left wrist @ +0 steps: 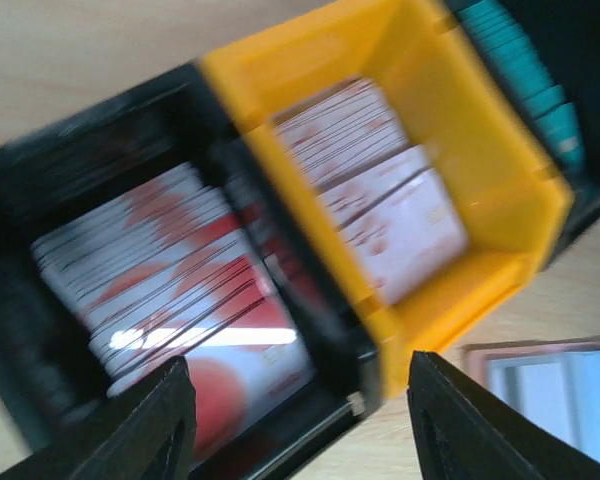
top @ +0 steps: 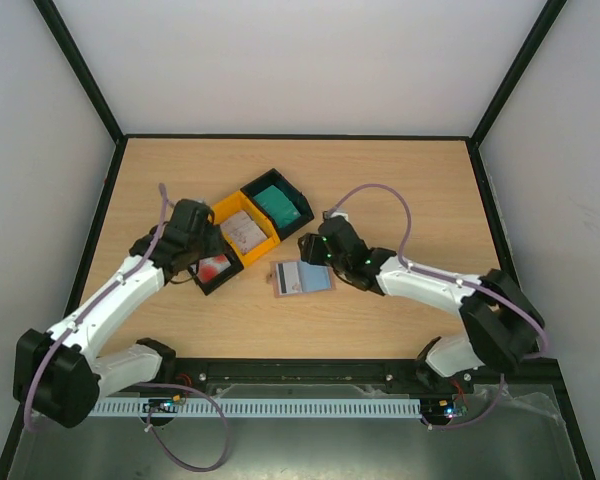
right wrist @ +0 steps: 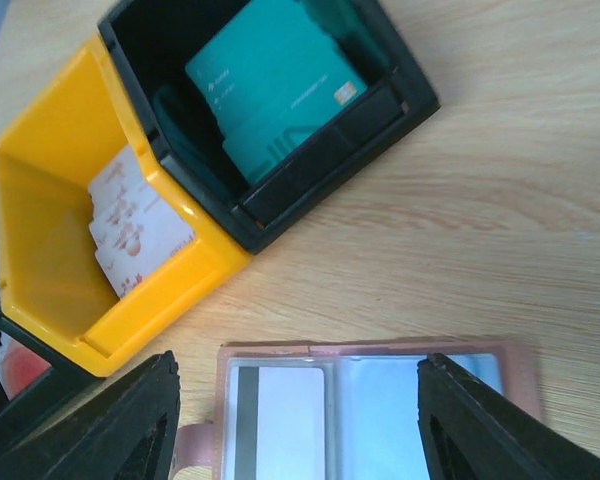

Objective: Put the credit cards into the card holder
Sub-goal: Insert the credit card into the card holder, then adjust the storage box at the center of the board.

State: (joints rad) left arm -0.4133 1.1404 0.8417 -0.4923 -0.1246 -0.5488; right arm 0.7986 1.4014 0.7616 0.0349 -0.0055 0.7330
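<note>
The card holder (top: 302,278) lies open on the table, pinkish-brown with pale blue pockets; a whitish card with a dark stripe sits in its left pocket (right wrist: 280,420). Red-and-white cards (left wrist: 170,300) stand stacked in a black tray. Pale blotched cards (left wrist: 375,190) fill the yellow tray (top: 242,232). Teal cards (right wrist: 280,85) fill the far black tray (top: 278,204). My left gripper (left wrist: 300,420) is open high above the red-and-white stack's tray. My right gripper (right wrist: 300,420) is open above the card holder, holding nothing.
The three trays stand in a diagonal row, black (top: 216,270), yellow, black, left of table centre. The card holder's tab (right wrist: 195,445) points left. Black frame rails edge the table. Bare wood lies at the right and far back.
</note>
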